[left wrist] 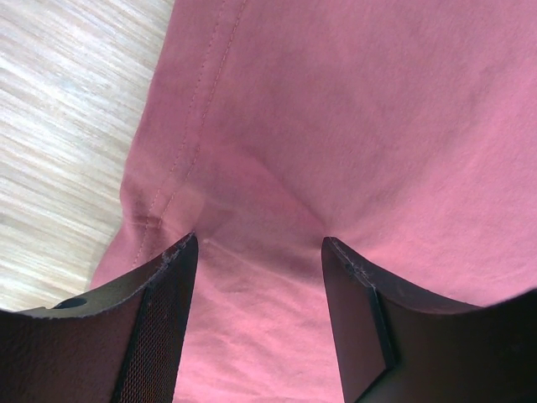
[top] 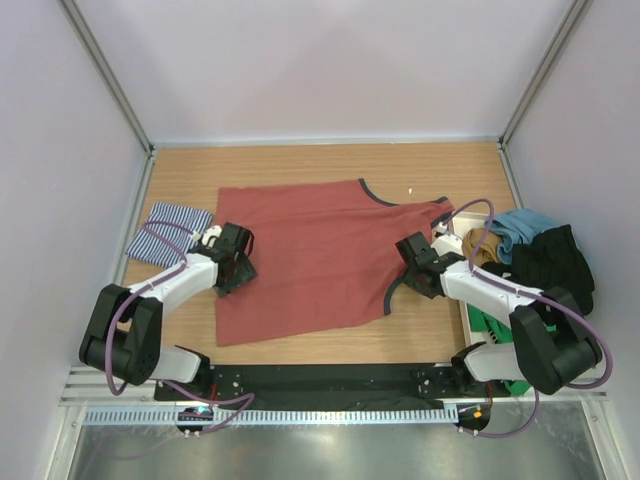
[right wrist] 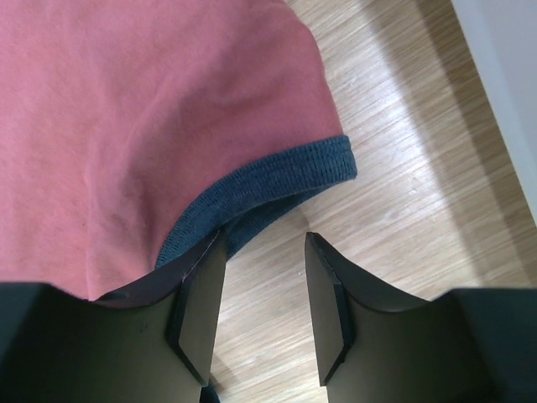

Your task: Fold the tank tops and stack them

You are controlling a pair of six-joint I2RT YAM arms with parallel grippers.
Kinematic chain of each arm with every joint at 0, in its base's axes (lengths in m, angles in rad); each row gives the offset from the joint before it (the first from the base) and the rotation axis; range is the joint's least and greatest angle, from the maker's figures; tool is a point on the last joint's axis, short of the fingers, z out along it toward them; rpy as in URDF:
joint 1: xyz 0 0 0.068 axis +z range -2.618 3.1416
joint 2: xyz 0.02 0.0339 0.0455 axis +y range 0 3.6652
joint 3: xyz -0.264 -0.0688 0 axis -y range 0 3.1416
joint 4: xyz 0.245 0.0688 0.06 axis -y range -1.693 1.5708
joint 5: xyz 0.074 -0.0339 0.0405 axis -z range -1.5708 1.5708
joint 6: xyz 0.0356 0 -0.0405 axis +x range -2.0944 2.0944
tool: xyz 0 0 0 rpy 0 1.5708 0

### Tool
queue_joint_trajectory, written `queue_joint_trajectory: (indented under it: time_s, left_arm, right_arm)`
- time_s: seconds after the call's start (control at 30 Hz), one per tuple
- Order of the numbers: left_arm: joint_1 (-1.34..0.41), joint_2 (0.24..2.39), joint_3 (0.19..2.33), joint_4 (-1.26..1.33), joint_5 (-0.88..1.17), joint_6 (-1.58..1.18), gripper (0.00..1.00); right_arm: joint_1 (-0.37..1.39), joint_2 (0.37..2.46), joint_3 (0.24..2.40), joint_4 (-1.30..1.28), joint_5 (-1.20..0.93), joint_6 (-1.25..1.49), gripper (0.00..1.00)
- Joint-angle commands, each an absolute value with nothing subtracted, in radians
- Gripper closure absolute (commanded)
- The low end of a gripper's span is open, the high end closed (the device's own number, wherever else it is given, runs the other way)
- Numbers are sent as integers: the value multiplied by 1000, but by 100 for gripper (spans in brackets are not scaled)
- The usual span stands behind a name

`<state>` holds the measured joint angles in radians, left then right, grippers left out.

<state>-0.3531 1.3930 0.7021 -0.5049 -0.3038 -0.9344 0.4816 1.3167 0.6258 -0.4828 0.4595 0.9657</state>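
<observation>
Rust-red tank top (top: 310, 260) lies spread flat mid-table, with bare table (top: 300, 165) wood beyond its far edge. Over its left hem the left gripper (left wrist: 258, 243) stands open, holding nothing. At the grey-blue trim (right wrist: 277, 172) (right edge) the right gripper (right wrist: 264, 239) is open and empty. A striped tank top (top: 165, 232) lies folded far left.

- The rust-red tank top (left wrist: 352, 126) is running off the top, right and bottom edges of the left wrist view, leaving only one stitched side edge showing.
- From above, the left gripper (top: 236, 262) is covering part of that top's left edge.
- The right arm (top: 490, 290) is hiding much of a white bin (top: 467, 318) and the green cloth (top: 490, 325) in it.
- A white speck (top: 411, 192) is lying on the table (top: 300, 165), too small to identify.
</observation>
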Motion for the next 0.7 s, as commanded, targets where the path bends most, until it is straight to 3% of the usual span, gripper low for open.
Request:
queue_joint_trajectory:
  time_s: [0.0,0.3,0.37,0.43,0.5,0.6,0.67]
  left_arm:
    - [-348,1361,699,-522,-321,-925,38]
    - [-347,1368,703,-517,-319,-920,38]
    - [-345,1373,703,-515,-313,-917,38]
    - [-341,1374,701,-512,-305,-916,38]
    - [-338,1373,699,-512,-307,-911,38]
    - [-330,1368,698,-514,-308,-905,38]
    - [-321,1367,698,-515,-307,-902,38]
  right_arm:
    - [482,1327,666,-436,466,956,52]
    - [480,1449,724,-425,551,957,55]
    - [476,1488,741,-425,578,965,61]
    - [465,1548,749,-433,600,979,78]
    - [446,1595,756,-437,629,988,80]
    - [422,1609,738,-428,637,995,97]
    - [408,1579,710,-423,635,1008,99]
